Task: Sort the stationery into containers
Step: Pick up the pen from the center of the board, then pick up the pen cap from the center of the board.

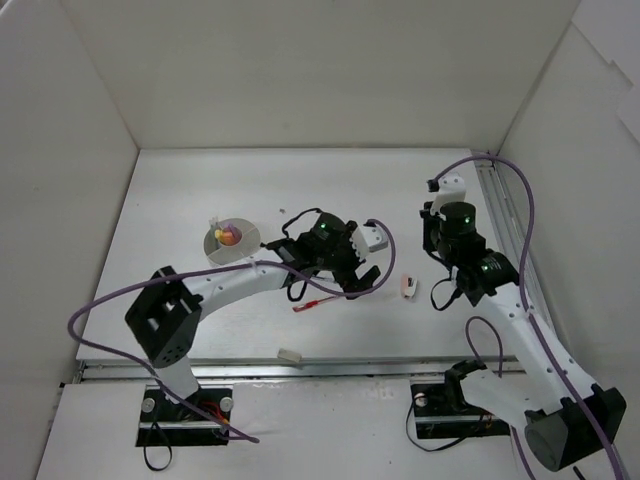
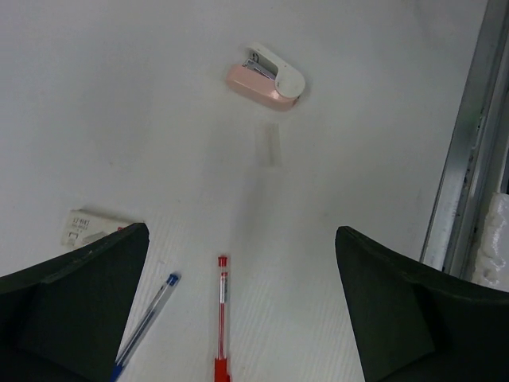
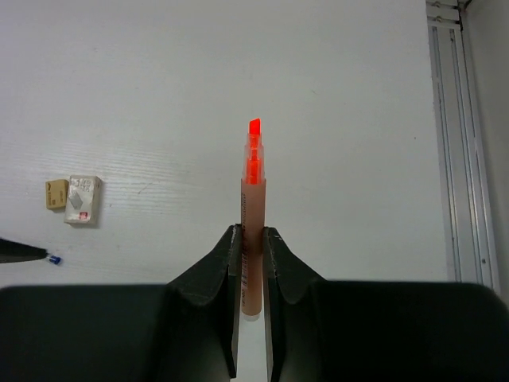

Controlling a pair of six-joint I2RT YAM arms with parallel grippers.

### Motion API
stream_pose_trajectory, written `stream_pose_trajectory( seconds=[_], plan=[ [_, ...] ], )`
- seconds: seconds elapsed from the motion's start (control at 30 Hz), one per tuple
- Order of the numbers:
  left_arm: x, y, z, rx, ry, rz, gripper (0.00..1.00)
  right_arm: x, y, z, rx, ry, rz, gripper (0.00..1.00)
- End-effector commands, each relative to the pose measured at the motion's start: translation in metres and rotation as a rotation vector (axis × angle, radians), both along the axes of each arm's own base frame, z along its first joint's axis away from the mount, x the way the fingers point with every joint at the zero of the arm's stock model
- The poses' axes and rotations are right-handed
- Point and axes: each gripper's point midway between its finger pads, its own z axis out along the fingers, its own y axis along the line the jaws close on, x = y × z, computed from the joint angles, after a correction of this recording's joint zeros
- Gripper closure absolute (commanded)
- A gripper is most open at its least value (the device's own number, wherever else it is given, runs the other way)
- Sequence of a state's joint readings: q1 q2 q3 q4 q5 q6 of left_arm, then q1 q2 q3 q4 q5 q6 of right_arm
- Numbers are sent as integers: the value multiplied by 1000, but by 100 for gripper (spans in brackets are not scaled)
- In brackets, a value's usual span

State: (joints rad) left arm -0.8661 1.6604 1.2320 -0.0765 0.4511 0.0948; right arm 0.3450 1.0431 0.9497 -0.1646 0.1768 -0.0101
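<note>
Along the near edge of the table [image 1: 180, 330], 1 cream eraser block [image 1: 290, 355] lies alone, well apart from both grippers. Farther in, near the middle, the left gripper [image 2: 240, 233] hangs over the table with its 2 fingers [image 2: 79, 294] spread wide and nothing between them. Below it lie a red pen [image 2: 221, 318] and a blue pen [image 2: 147, 322], near each other but apart, with the blue one slanting toward the left finger. A tan block [image 3: 56, 193] and a white wrapped block [image 3: 82, 199] sit just beside each other near the blue pen's tip. To the right, between the 2 arms, a small pink and white stapler [image 2: 266, 77] rests flat on the table. On the right side, near the metal rail [image 3: 453, 159], the right gripper [image 3: 248, 235] is clamped on an orange marker [image 3: 253, 207]. The marker's body is pinched between the fingertips and its bright uncapped tip juts out past them, above the table. Farthest back and to the left stands the round white cup [image 1: 247, 246], just left of the left gripper. Pink, yellow and orange pieces show inside the cup, though which compartment each one sits in cannot be told.
</note>
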Motion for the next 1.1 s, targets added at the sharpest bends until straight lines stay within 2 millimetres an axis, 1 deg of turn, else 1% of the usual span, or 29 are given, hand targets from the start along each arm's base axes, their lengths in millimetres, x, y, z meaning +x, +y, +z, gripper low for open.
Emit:
stream_pose_trajectory(
  seconds=[0.0,0.03,0.07,0.1,0.13,0.17,0.2,0.23,0.27,0.3,0.33,0.37,0.4,0.47,0.5,0.53,0.57,0.6,0.67,0.73,0.83,0.87,0.9,0.97,1.0,1.07],
  plan=[
    [5,-35,15,-45,-56,-79,1,-7,-12,10,89,-69,-109,100],
    [12,-42,23,-55,-73,-74,1,-10,-14,13,101,-83,-125,100],
    [11,-48,19,-45,-66,-82,1,-14,-18,6,94,-75,-134,100],
    [14,-54,11,-34,-51,-89,1,-21,-22,14,104,-107,-145,100],
    [11,-60,9,-34,-47,-101,1,-25,-23,17,113,-123,-142,100],
    [13,-63,7,-37,-45,-102,1,-29,-22,15,111,-124,-127,100],
    [14,-69,4,-40,-39,-111,1,-36,-23,25,131,-160,-118,100],
    [17,-71,4,-43,-37,-107,1,-39,-23,28,143,-171,-110,100],
    [14,-77,2,-42,-31,-116,1,-45,-22,34,156,-190,-91,100],
    [16,-79,-8,-26,-15,-114,1,-48,-21,33,160,-184,-85,100],
    [16,-87,-2,-34,-26,-118,1,-50,-21,35,168,-188,-81,100],
    [18,-88,-15,-12,-10,-116,1,-54,-21,35,167,-183,-72,100],
    [21,-92,-14,-16,-13,-114,2,-56,-22,35,168,-180,-74,100],
    [19,-98,-21,-1,-1,-120,4,-60,-20,34,170,-171,-53,96],
    [22,-100,-28,11,6,-114,4,-61,-18,34,175,-168,-42,96],
    [19,-105,-30,19,4,-117,5,-63,-17,36,180,-174,-36,100],
    [19,-107,-42,47,9,-110,6,-64,-19,37,183,-180,-48,100],
    [25,-110,-40,50,-5,-95,7,-65,-22,37,187,-183,-62,100],
    [24,-116,-49,84,-10,-77,13,-68,-25,38,182,-196,-71,100],
    [26,-115,-55,100,-9,-69,20,-70,-25,39,187,-203,-70,100],
    [25,-113,-65,117,6,-60,29,-72,-24,40,190,-206,-57,100],
    [26,-110,-70,129,8,-53,30,-72,-24,40,186,-207,-56,100],
    [26,-109,-72,134,8,-45,35,-72,-24,40,186,-210,-57,100],
    [28,-107,-77,148,7,-33,40,-72,-24,38,182,-203,-55,100],
    [27,-106,-80,152,13,-33,46,-71,-24,38,181,-200,-55,100],
    [26,-106,-86,160,25,-35,52,-70,-22,34,173,-185,-47,100]
  ],
)
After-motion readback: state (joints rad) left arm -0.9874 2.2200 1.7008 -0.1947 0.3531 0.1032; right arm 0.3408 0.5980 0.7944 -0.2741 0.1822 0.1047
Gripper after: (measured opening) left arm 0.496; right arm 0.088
